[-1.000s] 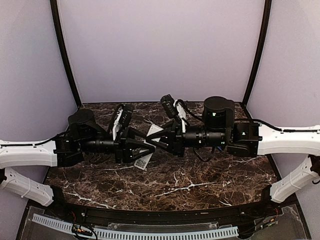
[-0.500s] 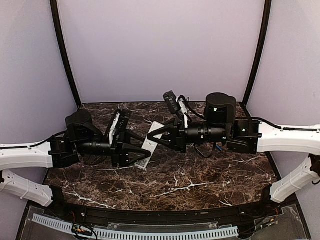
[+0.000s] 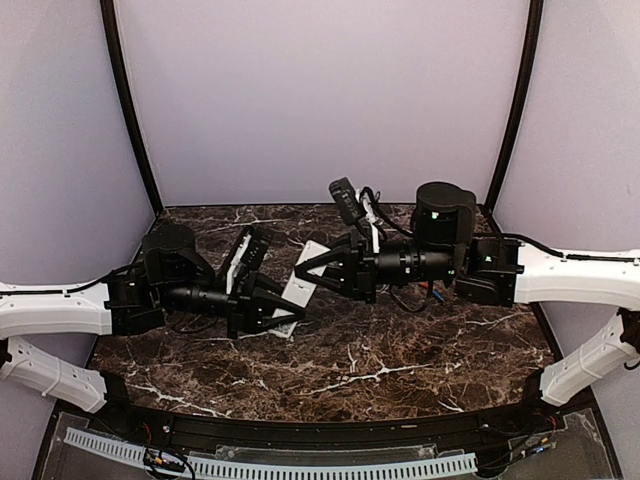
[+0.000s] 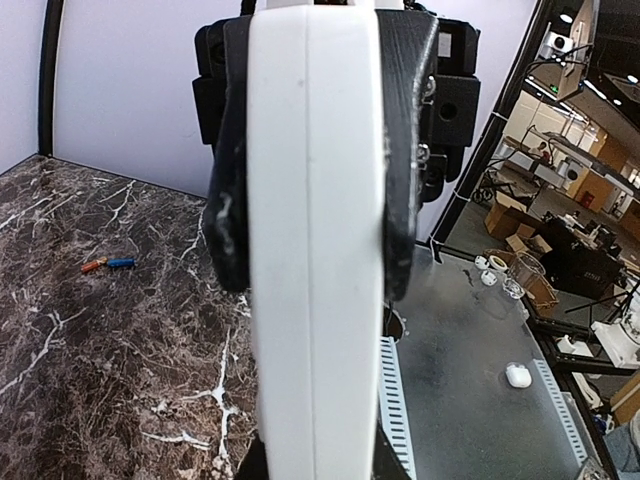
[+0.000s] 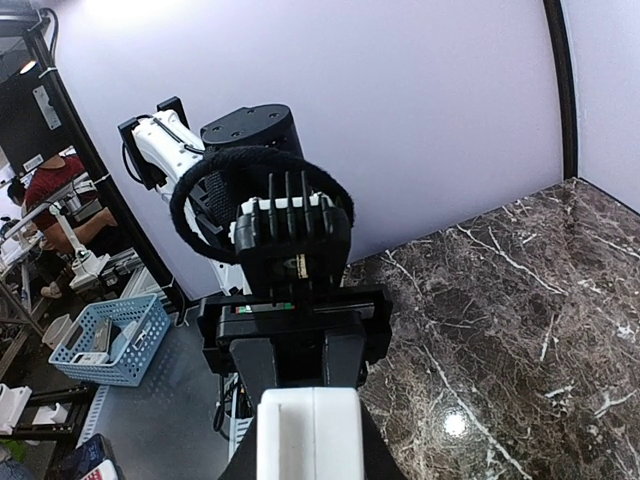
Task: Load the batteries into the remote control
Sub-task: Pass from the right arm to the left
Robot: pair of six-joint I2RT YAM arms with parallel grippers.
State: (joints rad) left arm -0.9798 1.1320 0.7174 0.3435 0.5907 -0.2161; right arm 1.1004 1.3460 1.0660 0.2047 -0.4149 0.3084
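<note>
The remote control (image 3: 298, 288), slim and white, hangs above the marble table between my two grippers. My left gripper (image 3: 283, 313) is shut on its lower end. My right gripper (image 3: 304, 267) is shut on its upper end. In the left wrist view the remote control (image 4: 315, 250) fills the middle, with the right gripper's black fingers (image 4: 402, 200) clamped on its sides. In the right wrist view its end (image 5: 310, 430) sits between my own fingers, facing the left wrist. The batteries (image 4: 108, 264), one orange-red and one blue, lie end to end on the table, apart from both grippers.
The dark marble table (image 3: 400, 370) is enclosed by lilac walls at the back and sides. A white slotted rail (image 4: 395, 400) runs along its edge, with grey floor beyond. A blue basket (image 5: 105, 340) stands off the table.
The left gripper's jaws have closed from partly open onto the remote's lower end. The right gripper keeps its hold and has stayed nearly in place.
</note>
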